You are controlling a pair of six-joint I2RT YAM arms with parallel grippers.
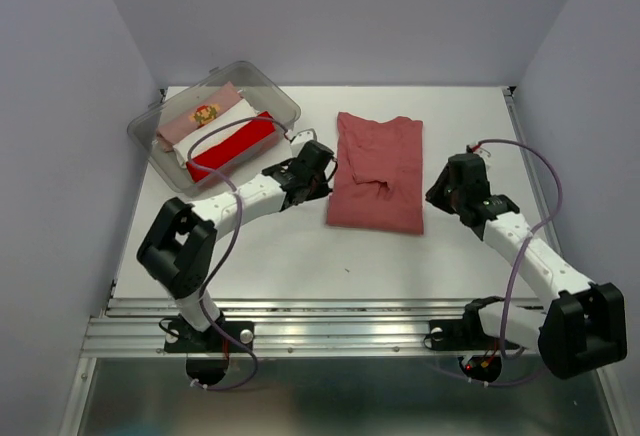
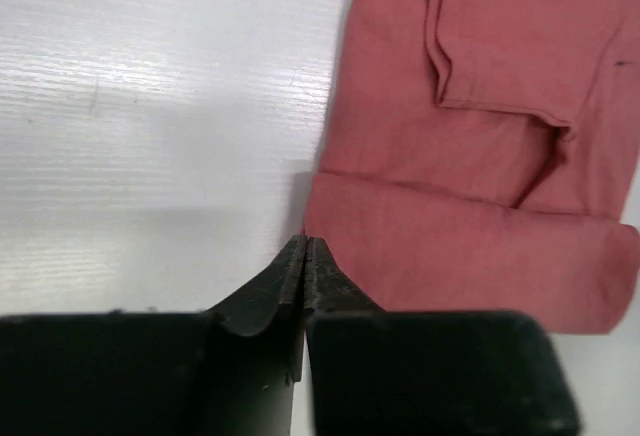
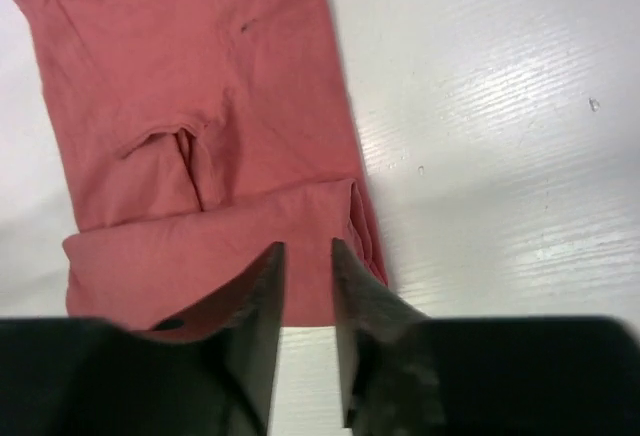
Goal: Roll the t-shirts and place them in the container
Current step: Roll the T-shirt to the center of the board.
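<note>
The brick-red tee (image 1: 377, 171) lies mid-table (image 1: 300, 256), folded into a long strip, its near end turned over into a low roll (image 3: 190, 251). Three finished bundles (image 1: 232, 146) sit in the tub (image 1: 278, 94) at the far left.

The left gripper (image 2: 305, 248) is at the roll's left edge, jaws pressed together, and I see no cloth between them. The right gripper (image 3: 308, 248) hangs over the roll's right corner, jaws a little apart and holding nothing.

The tee looks light, limp and thin. It would probably sag or unroll if taken by one layer or one side only. I'd take hold of the roll itself at both outer corners, through all the layers, and turn both ends evenly.
</note>
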